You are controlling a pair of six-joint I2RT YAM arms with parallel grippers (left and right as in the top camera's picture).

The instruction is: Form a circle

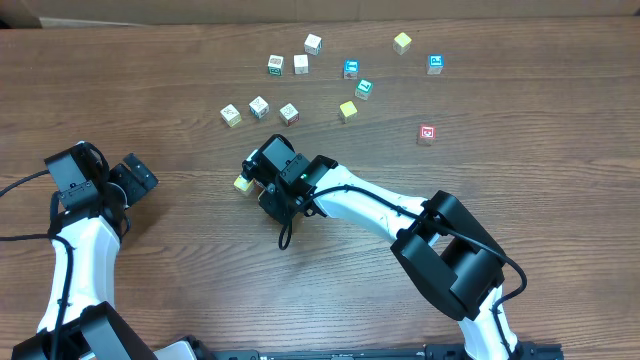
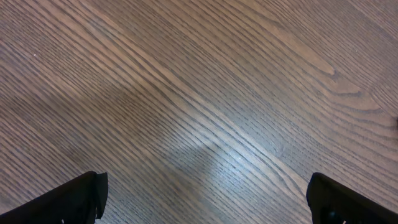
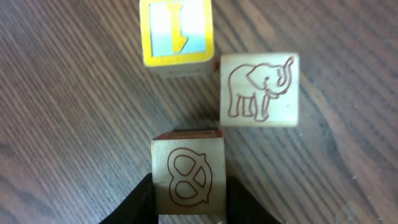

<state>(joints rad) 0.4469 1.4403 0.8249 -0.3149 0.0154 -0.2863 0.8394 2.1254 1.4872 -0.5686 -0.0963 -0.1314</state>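
The right gripper (image 3: 189,202) sits low over the near middle of the table (image 1: 520,150), its two dark fingers (image 3: 144,200) pressed against opposite sides of a pale wooden pretzel cube (image 3: 188,174). I cannot tell whether that cube rests on the wood or is lifted just off it.

To the left of the right gripper, well apart from it, the left gripper (image 2: 205,199) hangs over bare wood with its jaws spread wide and nothing between them.

Just ahead of the right gripper lies a small cluster of cubes, of which three pieces show in the wrist view. These are the gripped pretzel cube, an elephant cube (image 3: 259,89) just beyond it and off to one side, and a yellow-edged cube (image 3: 177,34) straight beyond it. The elephant and yellow-edged cubes stand just beside each other with a narrow gap.

Farther out from the right gripper, a row of three pale cubes (image 1: 259,107) lies loose with a yellow cube (image 1: 347,110) near it, and a red-printed cube (image 1: 427,133) lies off to the right. Farthest away are blue-printed cubes (image 1: 351,68), more pale cubes (image 1: 301,64) and another yellow cube (image 1: 402,42).
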